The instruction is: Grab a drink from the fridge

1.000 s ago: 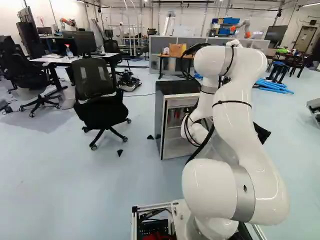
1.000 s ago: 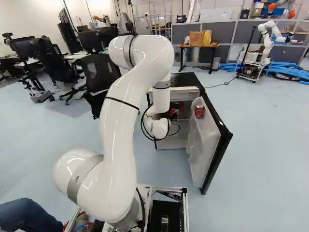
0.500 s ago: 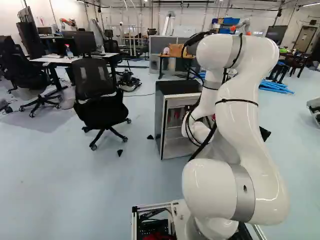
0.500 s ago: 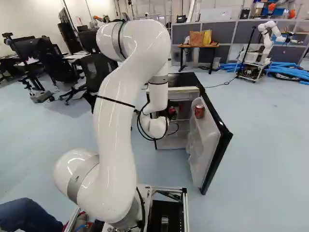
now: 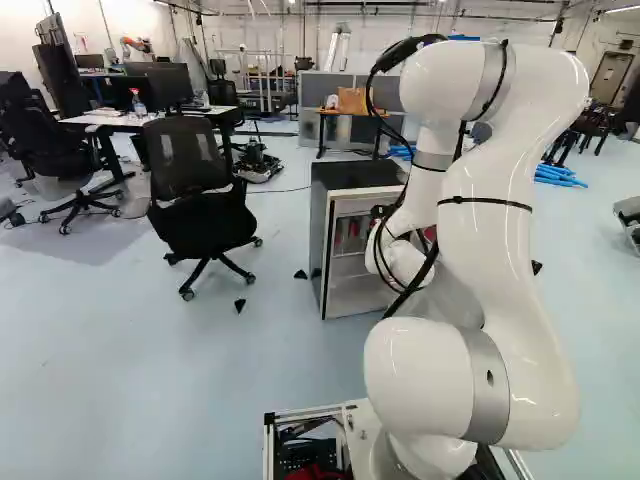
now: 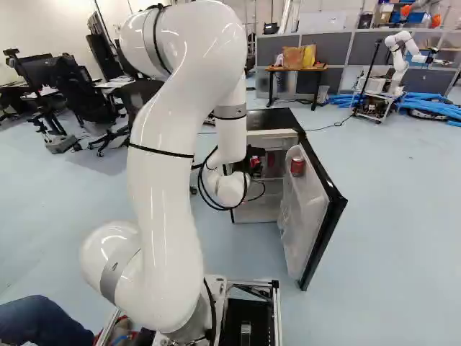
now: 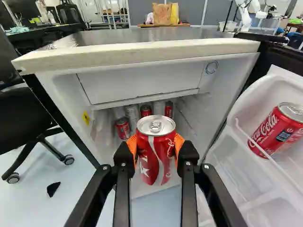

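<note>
The gripper (image 6: 257, 153): two black fingers, orange pads, clamping a red soda can (image 7: 156, 156) from both sides; the can is standing upright in that grip, before the open fridge (image 7: 137, 53). Left to right, the surroundings are running as follows. One desk (image 5: 105, 119), white-topped, is supporting a spray bottle (image 5: 138, 104) and monitors (image 5: 168, 84) at the left of the left base view. One black office chair (image 5: 185, 160), mesh-backed, is standing between that desk and the fridge. Two small black wedges (image 5: 239, 305) are lying on the floor (image 5: 120, 360) near the chair and fridge. The fridge is standing open, its inside left wall bearing a yellow label (image 7: 86, 118); a white freezer compartment (image 7: 142, 82) is spanning the upper interior. Several further cans, red (image 7: 122, 128) and silver (image 7: 131, 114), are standing inside, beyond the held can. One white arm (image 6: 166, 166) is rising from its joint and reaching toward the fridge opening. One small table (image 6: 318, 69), behind the fridge, is carrying a brown paper bag (image 6: 292, 58) and, just beside it, a yellow bag (image 6: 309, 55). The fridge door (image 6: 320, 223) is hanging open on the right side, its white inner rack holding another red can (image 7: 277, 130). Another robot (image 6: 403, 50), white, is standing beyond the door near blue hoses (image 6: 432, 106), at the right of the right base view.
</note>
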`<state>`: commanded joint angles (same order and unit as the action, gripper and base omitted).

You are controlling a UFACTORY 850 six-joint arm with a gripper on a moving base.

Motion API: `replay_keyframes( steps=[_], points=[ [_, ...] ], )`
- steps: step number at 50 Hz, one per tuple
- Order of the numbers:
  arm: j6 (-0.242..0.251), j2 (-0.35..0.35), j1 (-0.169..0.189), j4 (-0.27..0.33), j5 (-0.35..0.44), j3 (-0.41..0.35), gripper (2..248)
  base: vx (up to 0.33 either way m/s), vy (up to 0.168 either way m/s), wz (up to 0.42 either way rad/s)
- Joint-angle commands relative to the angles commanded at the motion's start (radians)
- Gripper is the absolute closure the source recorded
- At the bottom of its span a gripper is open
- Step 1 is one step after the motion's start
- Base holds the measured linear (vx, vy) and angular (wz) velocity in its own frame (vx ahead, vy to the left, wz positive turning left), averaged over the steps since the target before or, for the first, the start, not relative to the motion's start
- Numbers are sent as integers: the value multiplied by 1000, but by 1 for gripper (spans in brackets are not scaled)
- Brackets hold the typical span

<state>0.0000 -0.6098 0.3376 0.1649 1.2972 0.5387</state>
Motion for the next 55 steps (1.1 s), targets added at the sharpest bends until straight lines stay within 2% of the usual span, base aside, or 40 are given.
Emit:
replay_keyframes(
  steps=[22,55],
  points=[
    [0,105,6,0,-1,-76,152,0,0,0],
    [0,212,6,0,-23,-111,152,0,0,0]
  ],
)
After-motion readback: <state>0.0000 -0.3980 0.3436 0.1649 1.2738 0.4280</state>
